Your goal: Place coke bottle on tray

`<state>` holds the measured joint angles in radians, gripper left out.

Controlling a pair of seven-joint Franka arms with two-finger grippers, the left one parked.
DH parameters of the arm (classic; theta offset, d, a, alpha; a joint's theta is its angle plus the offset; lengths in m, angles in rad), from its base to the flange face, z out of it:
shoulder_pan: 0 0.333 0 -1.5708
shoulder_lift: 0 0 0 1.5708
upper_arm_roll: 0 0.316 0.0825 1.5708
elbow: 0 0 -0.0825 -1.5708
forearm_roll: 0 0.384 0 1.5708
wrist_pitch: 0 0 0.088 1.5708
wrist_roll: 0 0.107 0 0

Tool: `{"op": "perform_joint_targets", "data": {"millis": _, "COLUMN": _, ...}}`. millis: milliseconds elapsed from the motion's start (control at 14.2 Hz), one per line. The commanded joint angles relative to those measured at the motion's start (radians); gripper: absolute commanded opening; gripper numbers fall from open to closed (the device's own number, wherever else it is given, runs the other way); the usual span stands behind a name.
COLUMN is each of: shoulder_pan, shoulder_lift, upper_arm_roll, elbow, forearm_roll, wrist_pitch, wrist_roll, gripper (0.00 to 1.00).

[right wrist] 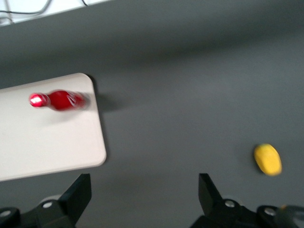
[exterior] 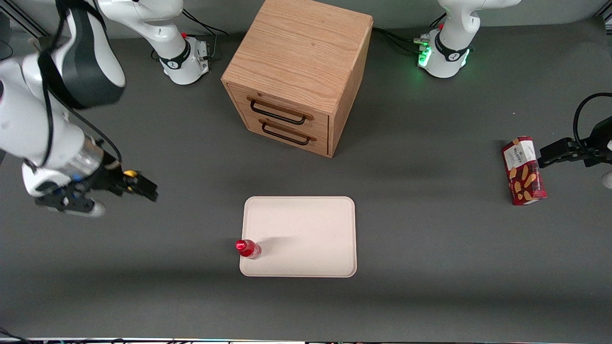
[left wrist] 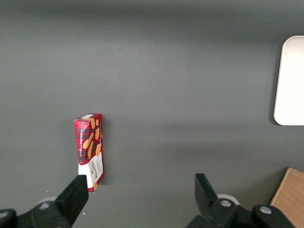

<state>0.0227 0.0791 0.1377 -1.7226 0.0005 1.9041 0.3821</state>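
Front view shows the coke bottle (exterior: pixel 248 249) standing upright on the tray (exterior: pixel 306 224), right at the corner in the lower left of the pale rectangle, while the gripper (exterior: pixel 143 187) hangs in the middle left of the frame, well apart from it, over bare table (exterior: pixel 430 267) near a small yellow lump (exterior: pixel 129 174). Its fingers (right wrist: pixel 76 197) stand apart and hold nothing, as the right wrist view confirms. The bottle being slim, tall and so close to the rim, any jolt to the tray or a careless sweep of the arm could probably tip it off onto the table.
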Motion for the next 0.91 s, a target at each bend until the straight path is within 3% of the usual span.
{"op": "perform_joint_targets", "data": {"millis": 0, "shoulder_pan": 0.003, "shoulder_lift": -0.234, "upper_arm_roll": -0.044, "elbow": -0.237, "forearm_roll": 0.026, "wrist_pitch": -0.005, "wrist_roll": -0.047, "gripper": 1.00}}
{"op": "perform_joint_targets", "data": {"millis": 422, "shoulder_pan": 0.005, "shoulder_lift": -0.338, "upper_arm_roll": -0.162, "elbow": -0.244, "forearm_roll": 0.021, "wrist_pitch": -0.184, "wrist_roll": -0.374, "gripper": 1.00}}
{"op": "perform_joint_targets", "data": {"millis": 844, "shoulder_pan": 0.008, "shoulder_lift": -0.260, "upper_arm_roll": -0.159, "elbow": -0.063, "forearm_roll": 0.030, "wrist_pitch": -0.293, "wrist_roll": -0.244, "gripper": 1.00}}
